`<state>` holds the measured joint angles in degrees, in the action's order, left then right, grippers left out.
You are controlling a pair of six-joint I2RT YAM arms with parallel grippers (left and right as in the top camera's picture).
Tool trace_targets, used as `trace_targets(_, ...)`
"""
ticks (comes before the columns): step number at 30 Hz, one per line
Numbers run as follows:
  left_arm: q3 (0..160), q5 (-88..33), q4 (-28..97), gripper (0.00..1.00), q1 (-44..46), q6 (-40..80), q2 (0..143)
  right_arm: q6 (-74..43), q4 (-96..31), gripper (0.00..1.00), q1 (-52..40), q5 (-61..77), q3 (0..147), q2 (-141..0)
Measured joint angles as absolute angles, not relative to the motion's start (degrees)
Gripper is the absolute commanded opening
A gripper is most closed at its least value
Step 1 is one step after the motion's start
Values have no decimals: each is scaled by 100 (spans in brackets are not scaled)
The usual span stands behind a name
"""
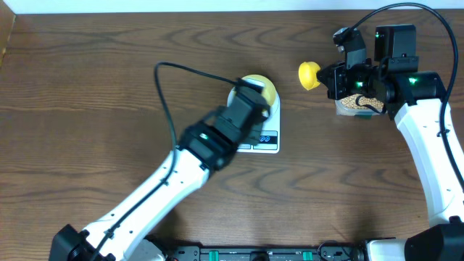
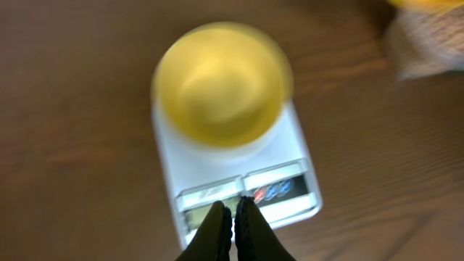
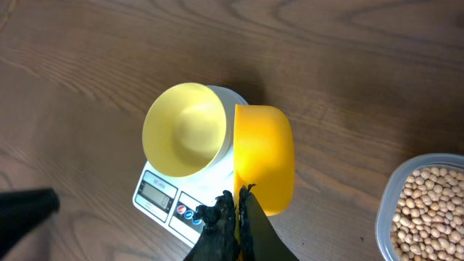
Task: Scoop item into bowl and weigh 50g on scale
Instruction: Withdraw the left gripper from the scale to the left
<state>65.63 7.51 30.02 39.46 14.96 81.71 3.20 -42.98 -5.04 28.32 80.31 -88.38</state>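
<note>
with its two fingers pressed together and nothing between them, the left gripper (image 2: 233, 208) hangs over the 6 o'clock end of the scale (image 2: 293, 163). whether the tips touch it, cannot tell, the view is blurred. the red and blue buttons (image 2: 270, 192) sit just at 2 o'clock of the tips, and the grey display (image 3: 156, 192) lies beside them. at the 12 o'clock end of the scale, the pale yellow bowl (image 2: 221, 83) stands upright on the platform and covers most of it. its inside shows plain yellow.

the right gripper (image 3: 238, 197) is clamped on the bright yellow scoop (image 3: 264, 159) at its handle end, the fingers closed tight. in the overhead view the scoop's cup sticks out at 9 o'clock of that gripper, up off the table (image 1: 87, 87), between the bowl and the clear tub (image 3: 384, 210). how the cup is tilted, cannot tell. the beans (image 3: 428, 206) lie in the tub, a dense layer of small tan rounds. the tub stands on the table at 3 o'clock of the scale, well apart from it and partly under the right gripper. the left arm reaches in from 7 o'clock, the right arm from 5 o'clock.
</note>
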Motion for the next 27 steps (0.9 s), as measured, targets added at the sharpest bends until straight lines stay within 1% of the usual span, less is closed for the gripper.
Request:
trace_targets(7, 6560, 609, 3964, 8, 3277, 1450, 8165, 320, -4281, 1, -504, 2829, 8031, -8838)
trace_targets(12, 6563, 578, 4434, 8, 3028, 1275, 8071, 320, -4248, 1, -504, 2832, 8031, -8838)
trace_targets(18, 6563, -51, 4654, 8, 2768, 200, 7566, 320, -4219, 1, -504, 2832, 8031, -8838)
trace_targets(22, 6534, -558, 4670, 8, 2294, -379, 7234, 320, -4217, 1, -504, 2832, 8031, -8838)
trace_targets(27, 6396, -1662, 4713, 8, 1612, -1275, 7083, 320, -4219, 1, -504, 2832, 8031, -8838)
